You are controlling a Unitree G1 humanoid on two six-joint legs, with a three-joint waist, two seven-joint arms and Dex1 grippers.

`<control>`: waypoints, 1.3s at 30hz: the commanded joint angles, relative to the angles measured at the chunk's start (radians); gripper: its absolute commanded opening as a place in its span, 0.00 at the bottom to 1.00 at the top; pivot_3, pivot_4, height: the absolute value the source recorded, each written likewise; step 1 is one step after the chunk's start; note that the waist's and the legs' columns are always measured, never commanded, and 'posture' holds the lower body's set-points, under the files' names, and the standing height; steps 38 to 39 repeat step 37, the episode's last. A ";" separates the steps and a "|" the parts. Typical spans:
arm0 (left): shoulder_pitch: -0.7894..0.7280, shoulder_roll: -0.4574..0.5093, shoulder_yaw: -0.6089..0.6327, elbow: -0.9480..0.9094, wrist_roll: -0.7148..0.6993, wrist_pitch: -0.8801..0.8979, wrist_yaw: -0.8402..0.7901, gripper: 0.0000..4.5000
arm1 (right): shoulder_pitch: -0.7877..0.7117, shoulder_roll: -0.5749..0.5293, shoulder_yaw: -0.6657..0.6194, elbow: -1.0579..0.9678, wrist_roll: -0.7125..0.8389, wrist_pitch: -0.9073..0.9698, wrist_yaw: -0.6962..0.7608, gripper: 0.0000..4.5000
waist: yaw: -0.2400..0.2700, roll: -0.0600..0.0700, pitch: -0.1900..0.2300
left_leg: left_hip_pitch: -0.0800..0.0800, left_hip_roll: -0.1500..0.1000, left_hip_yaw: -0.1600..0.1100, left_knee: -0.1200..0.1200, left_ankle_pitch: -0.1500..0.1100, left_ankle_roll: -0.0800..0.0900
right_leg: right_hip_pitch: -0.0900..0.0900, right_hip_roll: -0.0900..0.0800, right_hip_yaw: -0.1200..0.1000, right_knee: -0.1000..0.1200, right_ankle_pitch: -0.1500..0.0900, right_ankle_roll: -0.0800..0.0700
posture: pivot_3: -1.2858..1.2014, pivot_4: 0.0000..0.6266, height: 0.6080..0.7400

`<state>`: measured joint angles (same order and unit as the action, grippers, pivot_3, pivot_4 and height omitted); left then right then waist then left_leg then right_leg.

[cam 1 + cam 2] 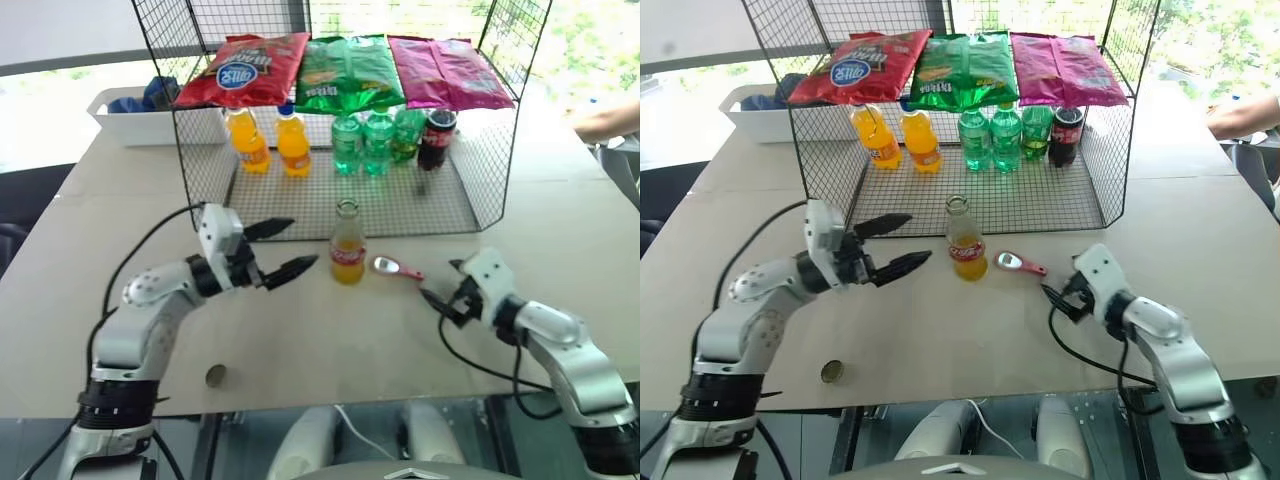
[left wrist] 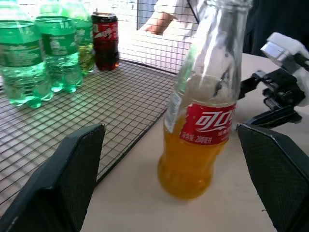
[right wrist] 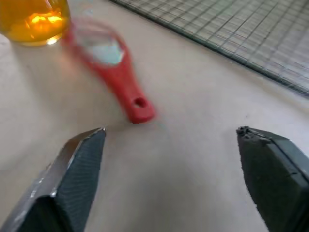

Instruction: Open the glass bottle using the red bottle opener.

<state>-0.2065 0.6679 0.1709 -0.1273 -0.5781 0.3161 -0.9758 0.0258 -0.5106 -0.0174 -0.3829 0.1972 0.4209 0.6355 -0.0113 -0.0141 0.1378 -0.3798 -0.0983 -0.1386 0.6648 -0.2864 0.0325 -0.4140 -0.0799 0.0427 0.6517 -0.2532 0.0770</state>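
Table (image 1: pixel 300 340), glass bottle (image 1: pixel 347 250) uncapped, red bottle opener (image 1: pixel 396 267) beside it

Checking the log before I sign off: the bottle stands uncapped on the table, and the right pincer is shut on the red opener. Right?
Not quite. The right pincer is open; the opener lies free on the table, as the right wrist view shows. The bottle does stand uncapped.
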 commanded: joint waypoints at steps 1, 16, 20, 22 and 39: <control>0.023 0.033 0.066 0.051 0.026 -0.028 0.006 1.00 | 0.056 -0.041 -0.093 0.005 0.054 -0.092 0.065 0.96 | 0.000 0.000 0.000 | 0.000 0.000 0.000 0.000 0.000 0.000 | 0.000 0.000 0.000 0.000 0.000 0.000 | 0.52 0.24 1.00; 0.236 -0.009 0.101 0.150 0.173 -0.219 0.086 1.00 | 0.197 -0.054 -0.254 0.268 0.184 -0.436 0.257 0.96 | 0.005 0.000 0.000 | 0.002 0.000 0.000 -0.001 0.000 0.000 | 0.003 -0.006 0.000 -0.002 0.000 0.000 | 0.52 0.24 1.00; 0.267 -0.015 0.121 0.145 0.175 -0.234 0.109 1.00 | 0.183 -0.056 -0.265 0.269 0.209 -0.445 0.276 0.96 | 0.005 0.001 0.000 | 0.002 0.000 0.000 -0.001 0.000 0.000 | 0.002 -0.006 0.000 -0.001 0.000 0.000 | 0.52 0.24 1.00; 0.282 -0.019 0.130 0.139 0.179 -0.249 0.117 1.00 | 0.172 -0.056 -0.262 0.270 0.218 -0.434 0.274 0.96 | 0.004 0.001 0.000 | 0.002 0.000 0.000 -0.001 0.000 0.000 | 0.002 -0.006 0.000 -0.002 0.000 0.000 | 0.52 0.24 1.00; 0.392 -0.044 0.182 0.064 0.176 -0.293 0.165 1.00 | 0.091 -0.059 -0.228 0.303 0.223 -0.391 0.276 0.96 | 0.008 0.001 0.000 | 0.002 0.000 0.000 -0.001 -0.001 0.001 | 0.003 -0.006 0.000 -0.002 0.000 0.000 | 0.52 0.24 1.00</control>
